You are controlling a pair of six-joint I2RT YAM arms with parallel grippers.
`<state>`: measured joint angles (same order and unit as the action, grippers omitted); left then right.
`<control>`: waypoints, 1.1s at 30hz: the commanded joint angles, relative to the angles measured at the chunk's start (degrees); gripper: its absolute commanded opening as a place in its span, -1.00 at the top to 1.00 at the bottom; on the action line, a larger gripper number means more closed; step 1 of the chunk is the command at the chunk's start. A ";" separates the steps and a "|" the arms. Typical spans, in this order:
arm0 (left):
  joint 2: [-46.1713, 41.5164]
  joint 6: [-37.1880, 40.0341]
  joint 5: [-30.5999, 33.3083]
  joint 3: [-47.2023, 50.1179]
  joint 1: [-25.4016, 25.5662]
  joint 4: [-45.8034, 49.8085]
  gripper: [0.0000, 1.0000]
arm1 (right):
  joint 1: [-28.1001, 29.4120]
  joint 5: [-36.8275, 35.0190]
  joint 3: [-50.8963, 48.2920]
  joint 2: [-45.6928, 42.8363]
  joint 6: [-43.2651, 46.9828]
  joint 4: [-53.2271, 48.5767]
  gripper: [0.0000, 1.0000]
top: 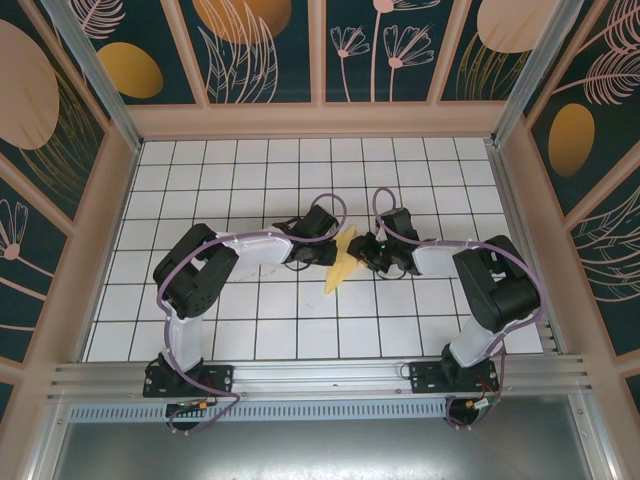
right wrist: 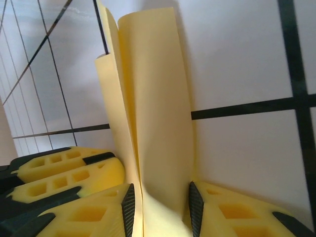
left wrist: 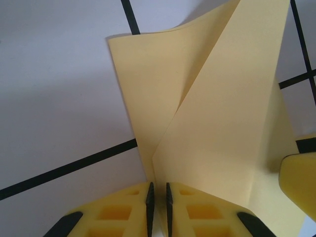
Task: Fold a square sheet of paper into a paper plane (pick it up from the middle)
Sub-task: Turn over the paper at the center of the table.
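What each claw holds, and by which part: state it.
Only the left claw holds the partly folded yellow sheet of paper. The left claw pinches a folded edge where the layers meet; the right claw is still open around the folded layers at one end.

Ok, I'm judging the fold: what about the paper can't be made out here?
Top view: paper too small for creases; edges covered by the left gripper and right gripper.
Left wrist view: right side cut by the frame, bottom behind the fingers.
Right wrist view: lower end hidden between the pads, top corner cut off.
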<state>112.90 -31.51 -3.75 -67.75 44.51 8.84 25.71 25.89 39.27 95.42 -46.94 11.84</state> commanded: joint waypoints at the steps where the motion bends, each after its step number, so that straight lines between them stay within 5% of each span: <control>1: 0.17 -0.11 -2.21 1.71 -0.38 -0.99 0.63 | 0.49 2.39 0.04 0.42 -0.64 3.57 0.26; 33: -0.49 -0.31 -3.40 3.59 -1.27 -2.00 0.65 | -3.10 8.96 4.12 6.10 4.10 9.96 0.14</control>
<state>112.18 -31.70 -6.63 -65.63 43.38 5.96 22.90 33.36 42.19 101.32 -43.97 20.12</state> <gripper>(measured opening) 0.174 0.434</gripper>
